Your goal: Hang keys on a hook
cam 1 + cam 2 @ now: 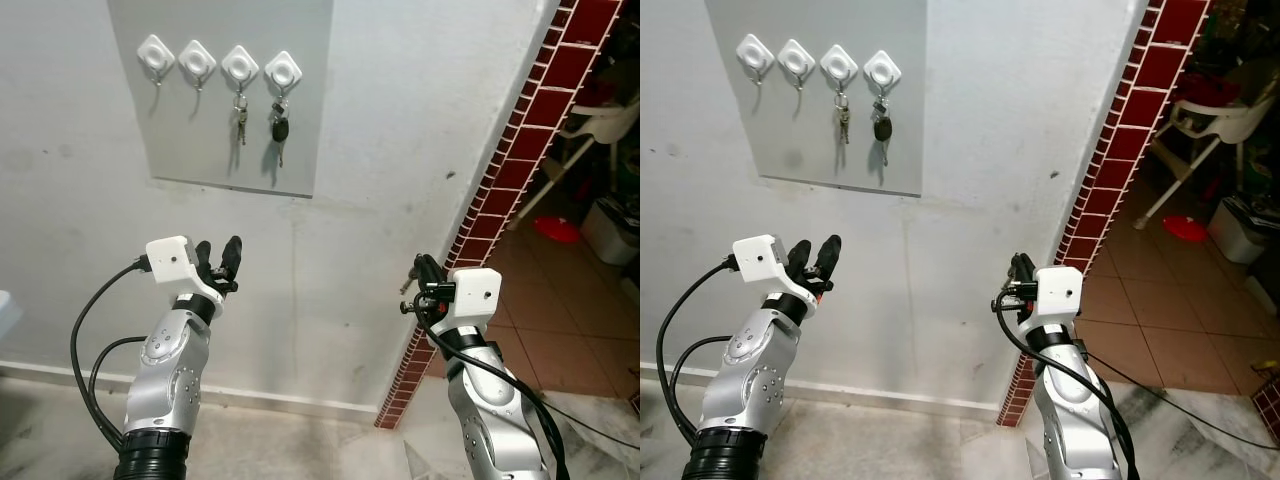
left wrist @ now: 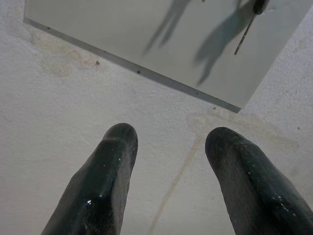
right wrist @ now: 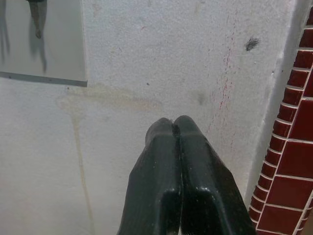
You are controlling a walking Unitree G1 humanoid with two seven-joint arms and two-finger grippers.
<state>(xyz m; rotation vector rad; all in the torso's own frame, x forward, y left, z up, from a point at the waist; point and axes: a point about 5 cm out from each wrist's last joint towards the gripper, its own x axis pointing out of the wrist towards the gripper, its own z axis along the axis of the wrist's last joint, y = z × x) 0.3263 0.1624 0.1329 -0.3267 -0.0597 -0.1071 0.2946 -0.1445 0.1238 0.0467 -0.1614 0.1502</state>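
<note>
1. Grey wall panel (image 1: pixel 230 140) carries four white hooks. Small key bunch (image 1: pixel 241 118) hangs on the third hook (image 1: pixel 240 66); black car key (image 1: pixel 281 128) hangs on the fourth hook (image 1: pixel 283 71). The first hook (image 1: pixel 155 54) and second hook (image 1: pixel 197 62) are free.
2. Left gripper (image 1: pixel 219 262) is raised below the panel with fingers (image 2: pixel 105 181) spread apart and nothing between them.
3. Right gripper (image 1: pixel 424 272) is up near the brick edge (image 1: pixel 510 190), fingertips (image 3: pixel 173 129) pressed together with a small key between them.
4. My read: two key sets are already hung and the right gripper carries another key, so the task is not done yet.
</note>
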